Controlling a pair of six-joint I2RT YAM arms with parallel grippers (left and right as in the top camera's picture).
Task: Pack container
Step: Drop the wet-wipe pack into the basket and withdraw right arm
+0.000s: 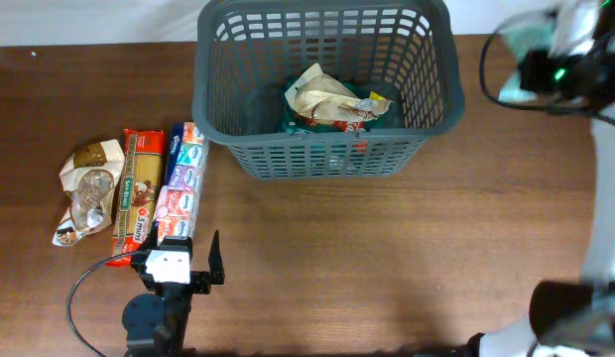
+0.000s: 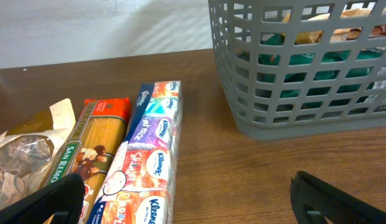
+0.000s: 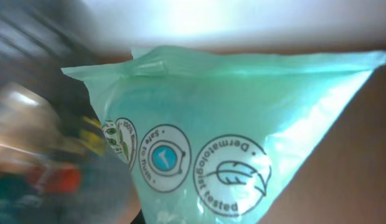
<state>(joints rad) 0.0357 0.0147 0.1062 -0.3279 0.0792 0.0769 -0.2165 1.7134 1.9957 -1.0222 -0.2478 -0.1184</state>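
Note:
The dark grey slotted container (image 1: 327, 159) stands at the back centre and holds a crumpled beige bag (image 1: 322, 94) on top of other packets. It also shows in the left wrist view (image 2: 292, 81). My right gripper (image 1: 551, 59) is raised to the right of the container's rim. It is shut on a pale green packet (image 3: 243, 137) that fills the right wrist view and hides the fingers. My left gripper (image 1: 179, 253) is open and empty, low at the front left. Its fingers (image 2: 193, 202) straddle the near end of a Kleenex tissue pack (image 2: 149, 162).
On the table to the left lie the tissue pack (image 1: 182, 183), a spaghetti packet (image 1: 137, 193) and a brown paper bag with a clear window (image 1: 84, 188), side by side. A black cable (image 1: 79, 297) loops by the left arm.

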